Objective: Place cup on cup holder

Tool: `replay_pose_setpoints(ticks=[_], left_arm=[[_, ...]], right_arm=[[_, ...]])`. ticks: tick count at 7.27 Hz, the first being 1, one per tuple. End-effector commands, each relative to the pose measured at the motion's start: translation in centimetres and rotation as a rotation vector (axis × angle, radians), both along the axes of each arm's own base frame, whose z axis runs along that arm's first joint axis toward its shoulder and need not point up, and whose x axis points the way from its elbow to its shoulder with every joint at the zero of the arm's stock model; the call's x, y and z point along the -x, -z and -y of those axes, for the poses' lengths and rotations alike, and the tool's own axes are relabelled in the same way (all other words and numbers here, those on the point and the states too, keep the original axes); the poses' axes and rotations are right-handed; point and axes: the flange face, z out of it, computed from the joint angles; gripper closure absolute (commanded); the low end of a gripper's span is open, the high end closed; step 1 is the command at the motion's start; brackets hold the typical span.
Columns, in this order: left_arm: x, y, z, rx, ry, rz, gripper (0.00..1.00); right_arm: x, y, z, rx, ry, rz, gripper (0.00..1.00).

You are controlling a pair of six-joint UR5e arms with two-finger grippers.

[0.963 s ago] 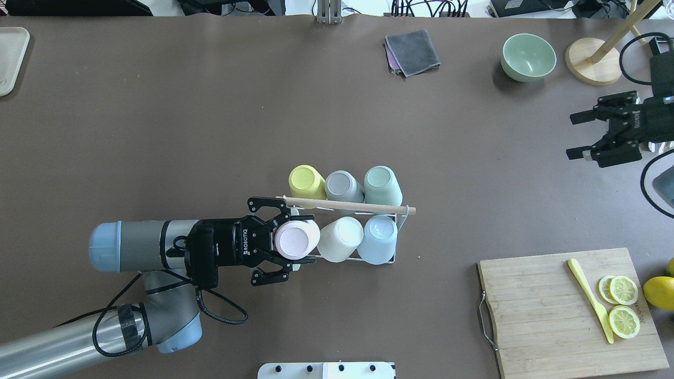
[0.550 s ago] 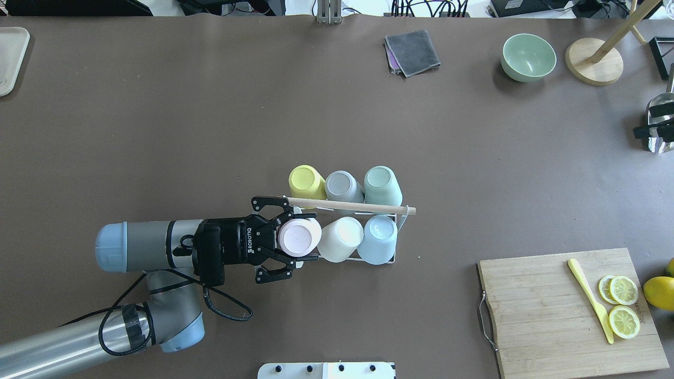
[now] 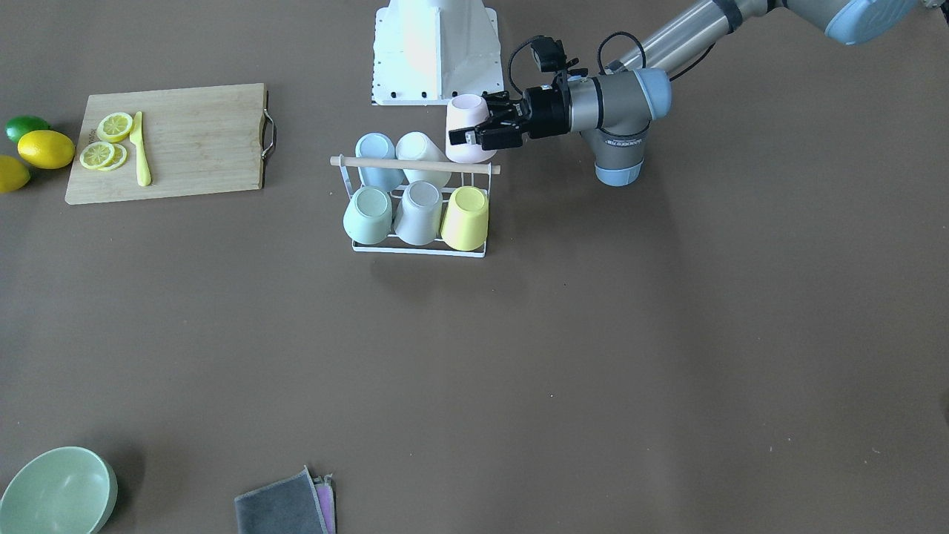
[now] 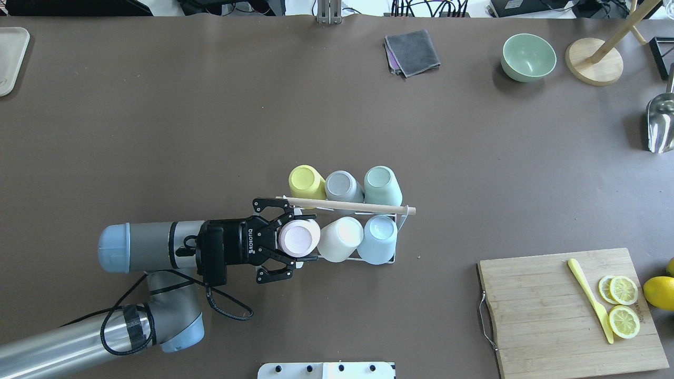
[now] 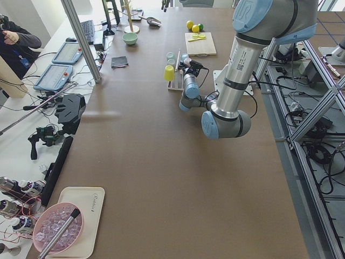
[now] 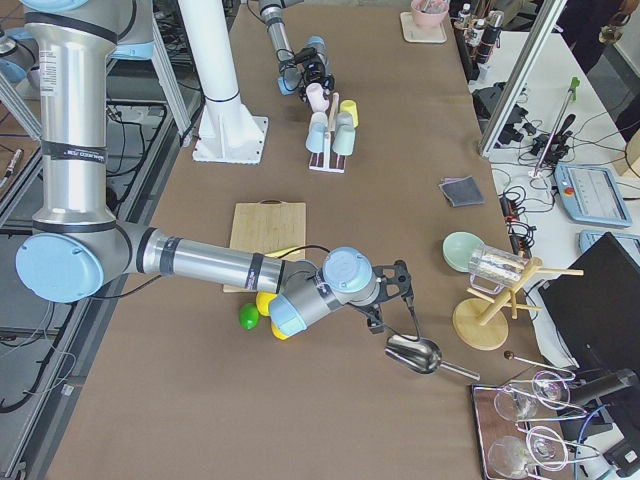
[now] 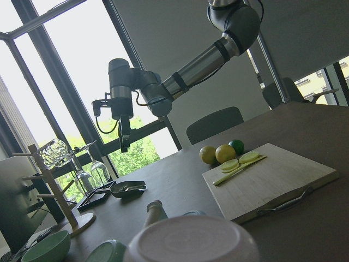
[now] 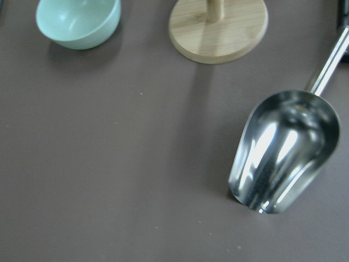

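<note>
Near the middle of the brown bench (image 4: pixel 158 131) stands the small white wire cup holder (image 4: pixel 397 225) with a light wooden dowel bar (image 4: pixel 368 207) across its top. Five upturned cups sit on its prongs: a yellow cup (image 4: pixel 306 180), a grey cup (image 4: pixel 343 186) and a mint-green cup (image 4: pixel 382 185) in the far row, a cream cup (image 4: pixel 340 238) and a pale blue cup (image 4: pixel 378 238) in the near row. The pale pink cup (image 4: pixel 298 238) is held above the last near-row place at the holder's left end, bottom up, just beside the cream cup. The left gripper (image 4: pixel 281 238) lies level with the bench, its black fingers (image 4: pixel 276 205) closed on either side of the pink cup and gripping it; in the front-facing view the fingers reach the cup's side while the cup (image 3: pixel 468 127) is held above the holder (image 3: pixel 420 249). The right gripper (image 6: pixel 400 283) shows in the right side view and the left wrist view, above a shiny metal scoop (image 6: pixel 415 353) lying on the bench, and I cannot tell how its jaws stand. A wooden cutting board (image 4: pixel 571 310) carries lemon slices (image 4: pixel 623 305) and a yellow plastic knife (image 4: pixel 590 299); a green bowl (image 4: pixel 528 57) and a folded grey cloth (image 4: pixel 412 52) lie at the far side.
</note>
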Motion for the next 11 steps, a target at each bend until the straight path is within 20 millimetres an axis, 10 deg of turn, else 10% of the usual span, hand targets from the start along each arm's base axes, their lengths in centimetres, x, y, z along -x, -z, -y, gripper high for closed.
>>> replay_pose_setpoints(ticks=[1, 6, 7, 11], left_arm=[[-0.2, -0.2, 0.2, 0.013, -0.004, 0.006, 0.5], [-0.6, -0.5, 0.6, 0.029, 0.012, 0.013, 0.47], [-0.7, -0.4, 0.6, 0.03, 0.012, 0.011, 0.02], [-0.5, 0.0, 0.9, 0.084, -0.015, -0.008, 0.02]], right_arm=[[-4.3, -3.3, -2.0, 0.201, -0.09, -0.019, 0.0], [-9.0, -4.4, -3.5, 0.456, -0.124, -0.067, 0.0], [-9.7, -5.0, -3.8, 0.526, -0.136, -0.068, 0.0], [-10.3, -0.4, 1.9, 0.576, -0.128, -0.115, 0.0]])
